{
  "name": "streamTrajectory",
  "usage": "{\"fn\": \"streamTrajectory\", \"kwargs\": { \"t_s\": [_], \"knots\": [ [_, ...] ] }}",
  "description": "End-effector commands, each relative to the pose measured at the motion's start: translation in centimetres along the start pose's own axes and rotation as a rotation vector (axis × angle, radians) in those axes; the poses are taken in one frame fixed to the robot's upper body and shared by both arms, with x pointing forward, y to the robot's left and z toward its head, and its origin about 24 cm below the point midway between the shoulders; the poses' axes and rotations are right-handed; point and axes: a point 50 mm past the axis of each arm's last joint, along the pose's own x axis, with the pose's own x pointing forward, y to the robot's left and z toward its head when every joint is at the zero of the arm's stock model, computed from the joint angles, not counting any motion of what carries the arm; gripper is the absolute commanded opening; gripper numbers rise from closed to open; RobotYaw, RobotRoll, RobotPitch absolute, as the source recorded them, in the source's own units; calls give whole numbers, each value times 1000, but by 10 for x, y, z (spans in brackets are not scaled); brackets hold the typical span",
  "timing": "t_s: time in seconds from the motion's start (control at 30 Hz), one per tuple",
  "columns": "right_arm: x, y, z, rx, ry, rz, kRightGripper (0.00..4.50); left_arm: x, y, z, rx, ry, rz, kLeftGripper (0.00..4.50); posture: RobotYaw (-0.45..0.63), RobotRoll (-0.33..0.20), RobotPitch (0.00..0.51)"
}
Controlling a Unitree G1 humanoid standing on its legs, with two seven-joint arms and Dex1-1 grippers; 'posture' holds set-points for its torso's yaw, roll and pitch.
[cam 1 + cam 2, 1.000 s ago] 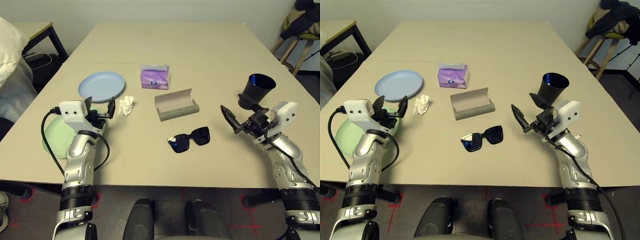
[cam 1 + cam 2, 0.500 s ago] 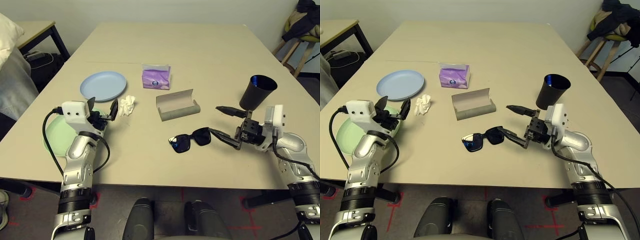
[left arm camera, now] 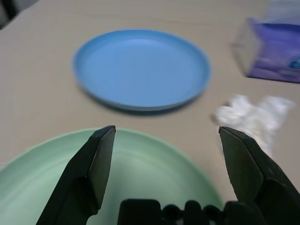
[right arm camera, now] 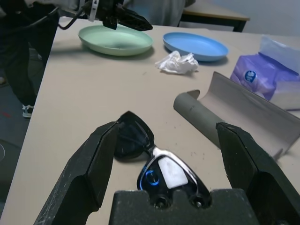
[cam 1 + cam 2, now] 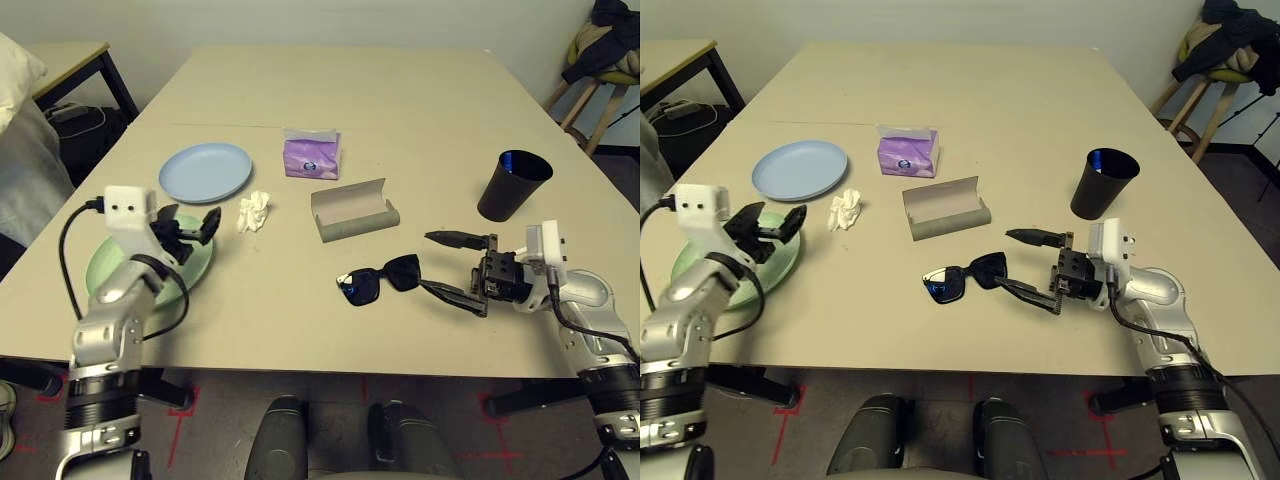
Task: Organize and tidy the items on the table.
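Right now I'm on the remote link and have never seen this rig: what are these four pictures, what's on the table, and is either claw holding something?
You are looking at a humanoid robot with two arms, each ending in a two-fingered black claw. The two wide pictures come from cameras in its head, looking down at the table. The two close-ups come from cameras on its wrists, looking out between the fingers.

On the table lie a light-blue plate, a pale-green plate, a crumpled tissue, a purple tissue pack, an open grey glasses case, black sunglasses and a black cup.

The left gripper hangs open over the green plate. The right gripper is open, its fingers pointing toward the sunglasses but short of them. Neither holds anything.
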Motion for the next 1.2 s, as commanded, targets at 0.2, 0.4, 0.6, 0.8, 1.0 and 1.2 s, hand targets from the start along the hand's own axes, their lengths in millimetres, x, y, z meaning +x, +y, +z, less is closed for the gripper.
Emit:
{"fn": "streamTrajectory", "kwargs": {
  "t_s": [0.2,0.4,0.6,0.8,1.0,1.2],
  "knots": [
    [7,6,-4,11,-8,18,4479,-3,39,10,35,166,142,4500,248,0,32],
    [9,9,-4,13,-13,18,4479,-10,73,6,86,345,292,4500,238,0,33],
    [9,10,-3,13,-11,9,4479,-16,89,1,38,452,368,4500,234,0,35],
    [9,9,-2,9,-11,2,4500,-21,92,-7,-2,510,383,4114,234,0,35],
    [10,8,-1,4,-12,-3,4500,-25,92,-11,-26,533,383,1967,236,0,35],
    [10,7,-1,-3,-11,-5,4500,-27,92,-11,-47,525,380,18,239,0,34]
  ]
}}
